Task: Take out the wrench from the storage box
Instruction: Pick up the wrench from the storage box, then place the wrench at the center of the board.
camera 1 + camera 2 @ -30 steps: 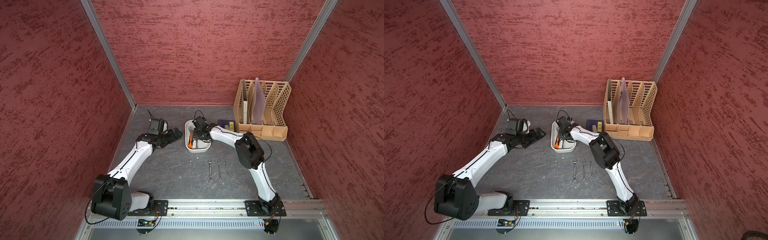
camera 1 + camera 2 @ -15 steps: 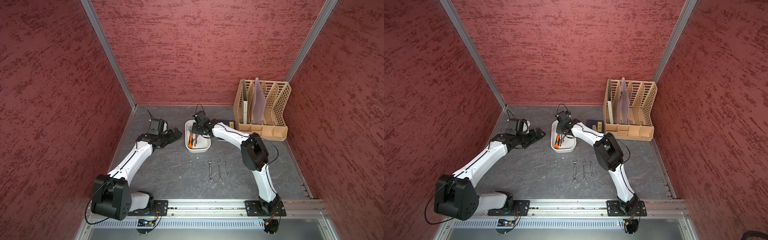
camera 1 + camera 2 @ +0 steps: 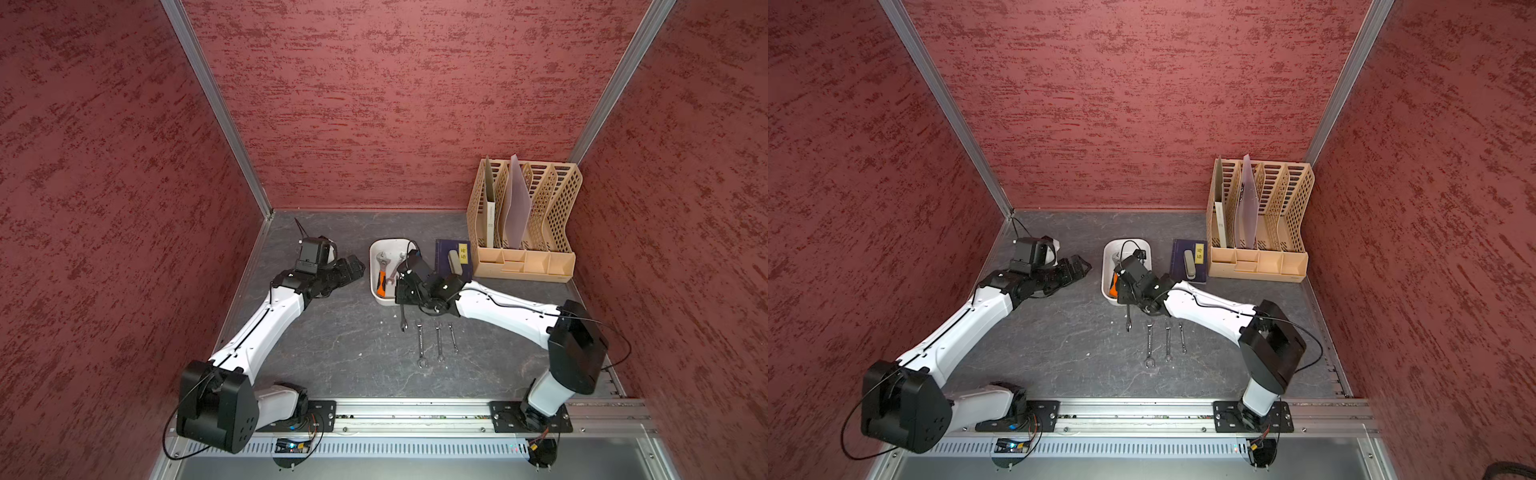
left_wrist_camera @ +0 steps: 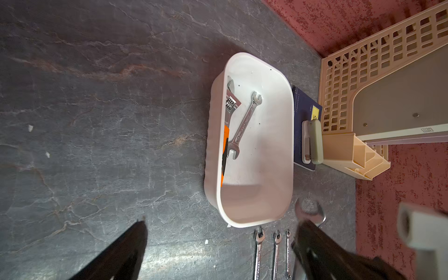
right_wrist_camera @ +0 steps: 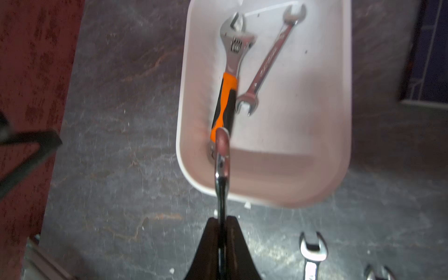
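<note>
We've got movement: the right arm has drawn back from over the middle of the storage box (image 3: 388,242) to its near end, and it has brought a slim wrench (image 3: 402,319) out with it, while the left arm hasn't budged. Closest to us, three wrenches (image 3: 437,343) lie side by side on the grey table (image 3: 353,361), each a little apart from the next. Just beyond them and to their left hangs the slim wrench, pointing down. The right gripper (image 5: 221,219) is clamped hard on its shank, as we see plainly in the right wrist view. It's outside the box, just past the near end wall, though we can't tell whether its lower tip touches the table. Next comes the white box itself, sitting flat. Inside it an adjustable wrench (image 5: 230,72) with an orange and black handle lies along the wall on the left arm's side. A double open-ended wrench (image 5: 269,63) lies slanted beside it, its near head just beside that handle. Off that same side of the box, apart from it, the left gripper (image 3: 356,267) has its fingers (image 4: 126,247) spread wide around nothing. Further back, a blue book (image 3: 442,257) lies just to the right of the box with a grey stapler (image 3: 455,262) on top. Beyond the book a tan file rack (image 3: 552,216) stands in the far right corner.
</note>
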Controlling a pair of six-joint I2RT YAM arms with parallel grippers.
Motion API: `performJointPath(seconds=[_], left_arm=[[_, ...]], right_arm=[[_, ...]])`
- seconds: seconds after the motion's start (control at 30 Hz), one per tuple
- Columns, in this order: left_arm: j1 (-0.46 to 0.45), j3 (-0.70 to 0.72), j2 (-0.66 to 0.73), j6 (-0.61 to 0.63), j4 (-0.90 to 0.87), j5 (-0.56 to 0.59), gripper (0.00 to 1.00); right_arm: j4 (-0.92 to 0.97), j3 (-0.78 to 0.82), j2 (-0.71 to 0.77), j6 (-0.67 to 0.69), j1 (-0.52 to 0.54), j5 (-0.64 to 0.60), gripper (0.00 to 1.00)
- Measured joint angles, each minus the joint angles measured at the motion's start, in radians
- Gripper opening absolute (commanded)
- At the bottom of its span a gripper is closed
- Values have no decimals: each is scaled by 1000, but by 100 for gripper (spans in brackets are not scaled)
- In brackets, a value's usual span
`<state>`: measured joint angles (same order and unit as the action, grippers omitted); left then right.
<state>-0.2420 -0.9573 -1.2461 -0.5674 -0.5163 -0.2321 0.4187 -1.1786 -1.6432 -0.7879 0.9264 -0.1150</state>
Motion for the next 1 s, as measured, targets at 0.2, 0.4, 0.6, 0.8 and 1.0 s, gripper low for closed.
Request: performJointPath(seconds=[0.2,0.4,0.6,0.8,1.0], left_arm=[[-14,-2,8,16,-6,26,100],[-37,-2,12,23,-9,38,100],[-46,-2,32,27,-19,55,100],[-46,-2,48,27,-26,57,100],[-47,-2,50,27,-28,56,100]], right_arm=[[-79,201,44,-87,85,8,0],[-157,264,-19,-155,93,38,0],[-194,259,-60,-177,93,47,0],[-189,256,-79,-182,93,63,1],[-167,256,-79,-181,93,68,9]])
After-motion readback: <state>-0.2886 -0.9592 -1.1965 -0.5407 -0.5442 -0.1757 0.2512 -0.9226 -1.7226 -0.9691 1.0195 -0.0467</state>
